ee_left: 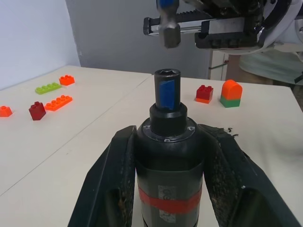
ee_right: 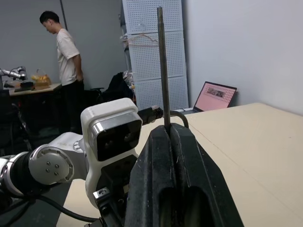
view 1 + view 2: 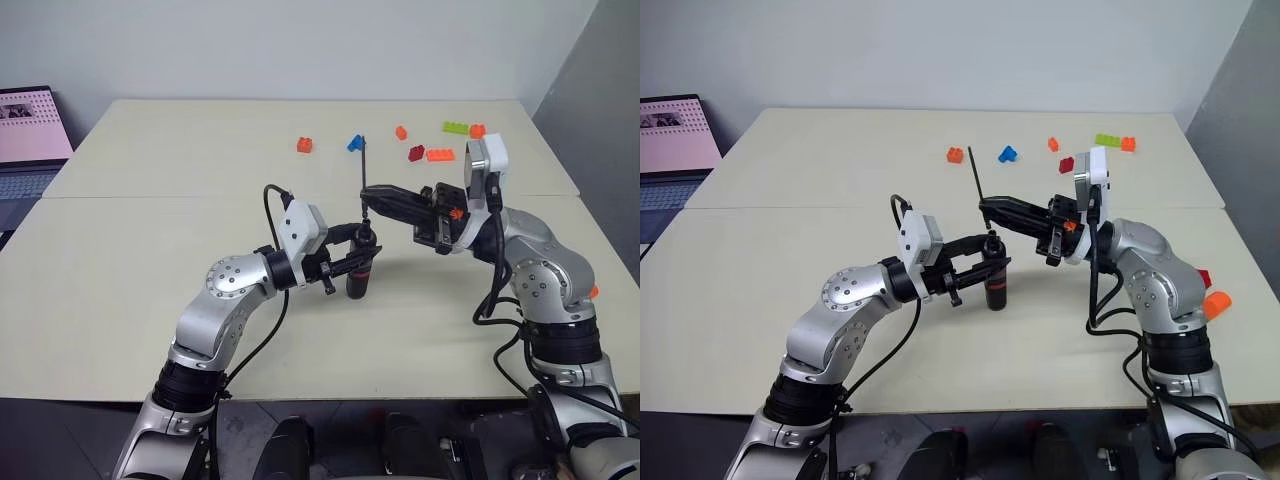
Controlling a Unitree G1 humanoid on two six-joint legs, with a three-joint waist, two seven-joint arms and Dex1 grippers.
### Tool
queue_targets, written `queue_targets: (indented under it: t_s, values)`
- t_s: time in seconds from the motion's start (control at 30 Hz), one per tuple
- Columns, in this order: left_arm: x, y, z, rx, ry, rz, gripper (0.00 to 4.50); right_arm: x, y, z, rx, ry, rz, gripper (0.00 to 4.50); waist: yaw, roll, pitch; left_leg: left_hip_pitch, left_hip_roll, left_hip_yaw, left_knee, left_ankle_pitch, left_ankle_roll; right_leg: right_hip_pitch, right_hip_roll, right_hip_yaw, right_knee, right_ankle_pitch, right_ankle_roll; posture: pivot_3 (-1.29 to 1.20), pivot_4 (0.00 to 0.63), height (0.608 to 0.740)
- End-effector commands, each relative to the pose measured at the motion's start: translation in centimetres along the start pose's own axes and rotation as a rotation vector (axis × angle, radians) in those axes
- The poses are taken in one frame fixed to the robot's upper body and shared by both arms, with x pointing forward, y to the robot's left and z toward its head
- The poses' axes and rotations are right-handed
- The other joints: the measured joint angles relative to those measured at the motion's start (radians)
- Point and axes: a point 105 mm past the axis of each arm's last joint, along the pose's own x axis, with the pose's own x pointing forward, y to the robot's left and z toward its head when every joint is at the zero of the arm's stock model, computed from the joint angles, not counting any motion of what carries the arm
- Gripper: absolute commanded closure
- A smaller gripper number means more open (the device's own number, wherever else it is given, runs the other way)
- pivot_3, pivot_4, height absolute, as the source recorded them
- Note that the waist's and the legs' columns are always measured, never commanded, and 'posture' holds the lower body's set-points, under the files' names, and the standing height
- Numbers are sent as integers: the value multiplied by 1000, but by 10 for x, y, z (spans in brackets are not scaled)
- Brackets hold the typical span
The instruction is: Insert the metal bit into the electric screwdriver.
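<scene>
Two robot arms meet over a pale table, one holding a screwdriver upright, the other holding a thin metal bit just above it.

Nearest the head camera, at about 7 o'clock, the left gripper (image 3: pixel 352 252) is clenched on the electric screwdriver (image 3: pixel 359 273), which is held upright with its base clear of the table (image 3: pixel 150 250) and its open socket facing up, a red band showing around its body. From about 3 o'clock the right gripper (image 3: pixel 367 193) pinches the metal bit (image 3: pixel 364 170), held upright; the bit's lower end hangs just above the socket, not yet inside. Toy bricks (image 3: pixel 428 154) lie scattered at about 1 o'clock, a laptop (image 3: pixel 30 140) at 10 o'clock. The right wrist view shows a person (image 2: pixel 66 71) standing in the background.
</scene>
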Motion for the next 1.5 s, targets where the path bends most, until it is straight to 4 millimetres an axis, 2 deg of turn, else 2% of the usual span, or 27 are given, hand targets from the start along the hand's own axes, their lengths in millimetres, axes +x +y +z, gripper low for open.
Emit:
queue_targets:
  t_s: [0.03,0.53,1.5]
  values:
    - [-4,3,1,29,10,18,2864,2,3,7,-38,-21,25,4500,0,0,0,0,0,0,0,0,0,0,0,0,0,0,0,0,150,740]
    - [-6,1,0,23,16,14,2864,-3,0,-4,-38,8,19,4500,0,0,0,0,0,0,0,0,0,0,0,0,0,0,0,0,150,740]
    - [-7,1,-3,33,31,8,2864,-11,7,-1,-34,43,44,4500,0,0,0,2,0,0,0,0,0,1,0,0,0,0,0,0,150,740]
